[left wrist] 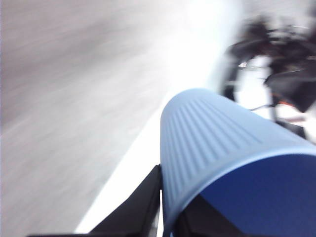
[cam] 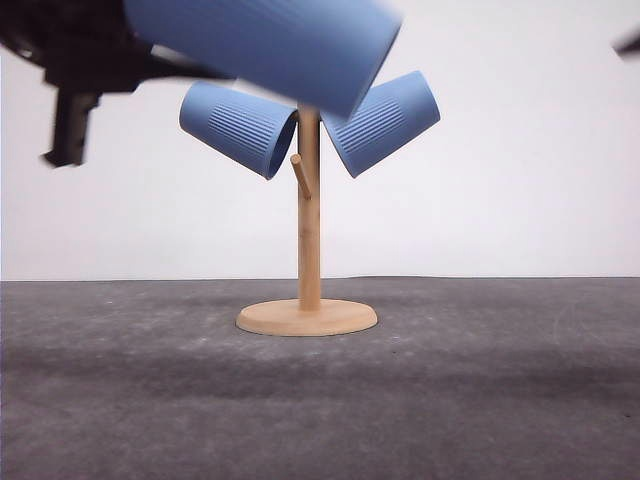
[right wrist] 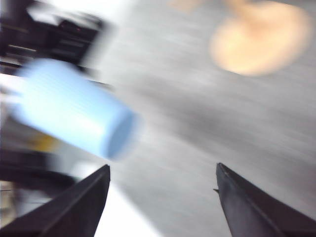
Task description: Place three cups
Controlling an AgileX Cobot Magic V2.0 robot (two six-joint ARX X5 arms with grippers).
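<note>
Two light-blue ribbed cups (cam: pixel 240 125) (cam: pixel 385 120) hang mouth-down and tilted on the pegs of the tan wooden stand (cam: pixel 308 225). A third cup (cam: pixel 265 40) is in the air, lying on its side above and in front of the stand's top. My left gripper (cam: pixel 170 62) is shut on it. In the left wrist view the cup (left wrist: pixel 212 143) points away from the black fingers (left wrist: pixel 140 210) that grip its rim. My right gripper (right wrist: pixel 163 197) is open with nothing between its fingers, and it looks at the held cup (right wrist: pixel 74 116) and the stand's base (right wrist: pixel 259 42).
The stand's round base (cam: pixel 307 318) rests mid-table on the grey mat (cam: pixel 320 400). One bare peg (cam: pixel 299 175) sticks out low on the post. A white wall is behind. A dark sliver of the right arm (cam: pixel 628 42) shows at the upper right edge.
</note>
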